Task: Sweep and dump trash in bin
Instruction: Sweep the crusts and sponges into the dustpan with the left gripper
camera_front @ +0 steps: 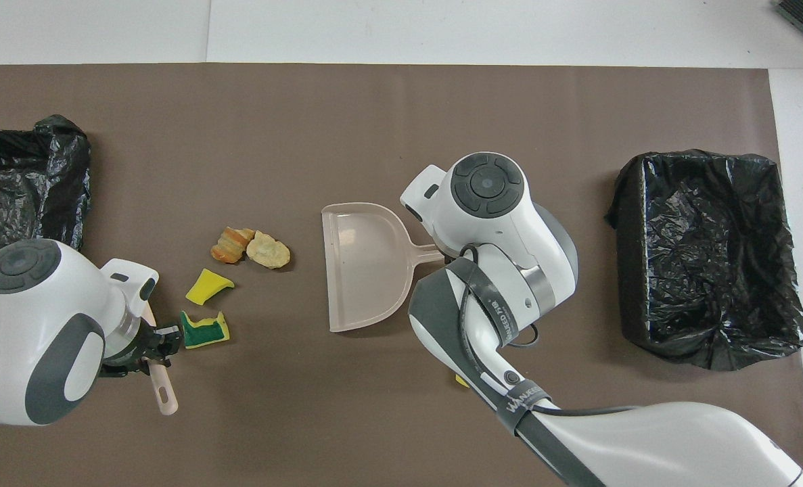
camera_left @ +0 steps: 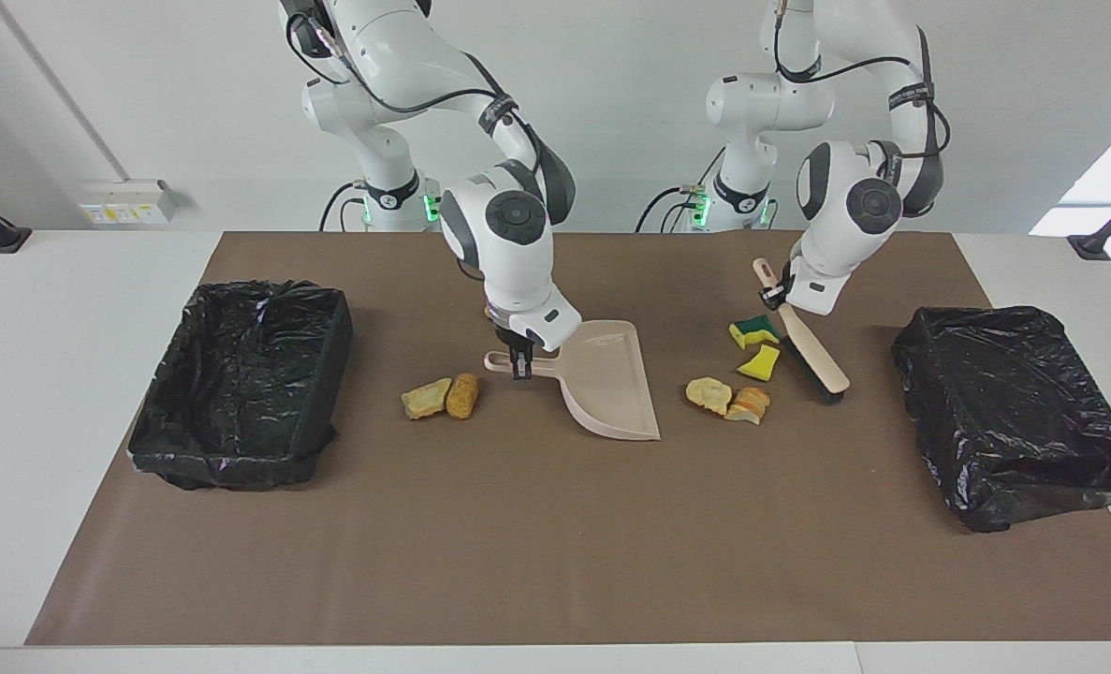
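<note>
In the facing view, the right arm bends down from its base and its wrist points at the mat [camera_left: 555, 562] near the table's middle. The right gripper [camera_left: 520, 360] is pinched on the handle of the dustpan [camera_left: 606, 379], whose pan lies flat on the mat with its mouth toward the left arm's end. The left arm folds over at its own end; the left gripper [camera_left: 776, 298] is clamped on the handle of the brush [camera_left: 806, 346], which slants down, bristles at the mat just beside the trash. Four scraps [camera_left: 742, 370] lie between dustpan and brush: a green-backed sponge piece, a yellow one, and two bread-like chunks. Two more chunks [camera_left: 441, 397] lie beside the dustpan's handle, toward the right arm's end. A black-lined bin [camera_left: 237, 384] sits at the right arm's end, open and with nothing visible inside. Another bin [camera_left: 1018, 412] sits at the left arm's end, its liner rumpled; its inside cannot be seen.

In the overhead view, the right arm crosses from the bottom and its wrist covers the dustpan [camera_front: 367, 267] handle. The left gripper [camera_front: 154, 345] holds the brush [camera_front: 164, 392], only the handle end showing. The four scraps [camera_front: 239, 284] lie between it and the dustpan. A yellow bit [camera_front: 461, 381] peeks from under the right arm. The bin [camera_front: 705, 257] at the right arm's end shows only black liner; the other bin [camera_front: 22, 182] is partly cut off.
</note>
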`<state>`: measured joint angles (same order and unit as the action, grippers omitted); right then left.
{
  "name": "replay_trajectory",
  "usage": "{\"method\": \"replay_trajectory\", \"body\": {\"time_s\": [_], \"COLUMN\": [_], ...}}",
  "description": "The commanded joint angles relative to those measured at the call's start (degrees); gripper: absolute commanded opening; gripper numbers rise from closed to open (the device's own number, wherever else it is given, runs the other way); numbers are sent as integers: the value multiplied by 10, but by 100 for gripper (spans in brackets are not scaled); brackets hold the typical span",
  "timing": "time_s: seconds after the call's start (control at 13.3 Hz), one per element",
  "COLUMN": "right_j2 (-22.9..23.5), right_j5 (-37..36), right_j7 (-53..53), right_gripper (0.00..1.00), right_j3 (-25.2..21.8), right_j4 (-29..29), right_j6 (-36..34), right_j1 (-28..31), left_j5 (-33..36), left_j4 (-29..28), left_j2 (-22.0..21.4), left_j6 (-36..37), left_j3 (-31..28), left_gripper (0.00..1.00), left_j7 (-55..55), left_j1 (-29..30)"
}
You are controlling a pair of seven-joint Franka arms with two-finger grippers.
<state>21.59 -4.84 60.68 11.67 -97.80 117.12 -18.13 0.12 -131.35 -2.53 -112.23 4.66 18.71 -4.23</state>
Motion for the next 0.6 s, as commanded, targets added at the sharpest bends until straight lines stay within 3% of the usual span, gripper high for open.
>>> {"method": "replay_trajectory", "body": {"time_s": [0.0, 0.23, 0.53], "right_j2": [-8, -3, -2], "right_j5": [13, 13, 13], "right_j7": [-17, -32, -33], "right_gripper": [0, 0, 0], "right_j3": [2, 2, 2], "right_j4": [-22, -35, -38], "right_j6": [31, 57, 58], "right_j1": [3, 2, 2], "left_j5": [-7, -7, -7], "left_j4": [36, 37, 36], "left_j2": [46, 46, 44], "left_j6": [-15, -24, -30], "left_j3": [-4, -3, 50], "left_gripper": [0, 0, 0], "left_j7": [-110, -238, -249], "left_j1": [-4, -16, -28]}}
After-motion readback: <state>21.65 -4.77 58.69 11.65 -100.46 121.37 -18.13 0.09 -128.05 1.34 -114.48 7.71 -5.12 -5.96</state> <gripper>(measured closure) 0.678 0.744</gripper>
